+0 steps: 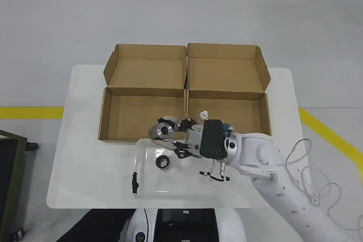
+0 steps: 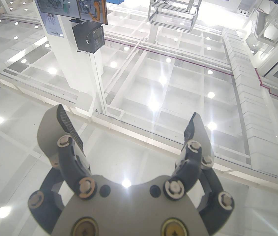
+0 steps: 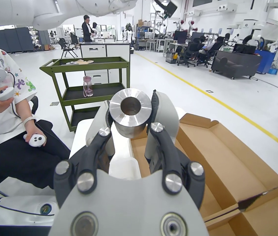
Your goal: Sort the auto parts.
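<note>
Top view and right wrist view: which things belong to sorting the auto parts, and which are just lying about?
Job: metal cylinder in right end effector; ring in clear tray; cardboard boxes.
Lying about: green cart; pink bottle.

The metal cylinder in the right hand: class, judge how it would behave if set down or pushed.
The metal cylinder looks thick-walled, so probably heavy for its size and rigid. Its smooth, shiny skin may slip in the right hand. Laid on its round side it would likely roll; on a flat end, sit steady.
</note>
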### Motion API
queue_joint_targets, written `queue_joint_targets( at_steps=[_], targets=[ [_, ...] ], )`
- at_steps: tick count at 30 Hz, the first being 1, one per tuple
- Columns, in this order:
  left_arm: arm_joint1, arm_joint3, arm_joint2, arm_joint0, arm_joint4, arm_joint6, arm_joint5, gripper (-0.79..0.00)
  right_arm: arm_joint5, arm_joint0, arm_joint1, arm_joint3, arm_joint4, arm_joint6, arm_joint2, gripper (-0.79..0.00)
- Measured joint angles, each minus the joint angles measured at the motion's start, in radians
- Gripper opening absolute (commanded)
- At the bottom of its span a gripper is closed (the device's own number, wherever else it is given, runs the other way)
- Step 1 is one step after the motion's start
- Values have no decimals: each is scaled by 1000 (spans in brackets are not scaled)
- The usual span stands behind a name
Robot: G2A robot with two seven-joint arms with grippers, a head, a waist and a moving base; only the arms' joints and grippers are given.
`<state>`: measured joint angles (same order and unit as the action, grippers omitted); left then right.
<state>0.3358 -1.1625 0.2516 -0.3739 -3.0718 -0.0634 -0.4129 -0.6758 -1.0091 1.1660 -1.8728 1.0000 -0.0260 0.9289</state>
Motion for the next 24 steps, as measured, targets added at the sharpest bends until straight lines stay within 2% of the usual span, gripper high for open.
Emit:
queue_joint_targets(
  at_steps=[13,24],
  targets=[
    [0,0,0,0,0,0,0,0,52,59,40,117,109,-62,-134,-785],
    [0,0,0,0,0,0,0,0,140,149,90,240,183,-114,-228,-785]
  ],
)
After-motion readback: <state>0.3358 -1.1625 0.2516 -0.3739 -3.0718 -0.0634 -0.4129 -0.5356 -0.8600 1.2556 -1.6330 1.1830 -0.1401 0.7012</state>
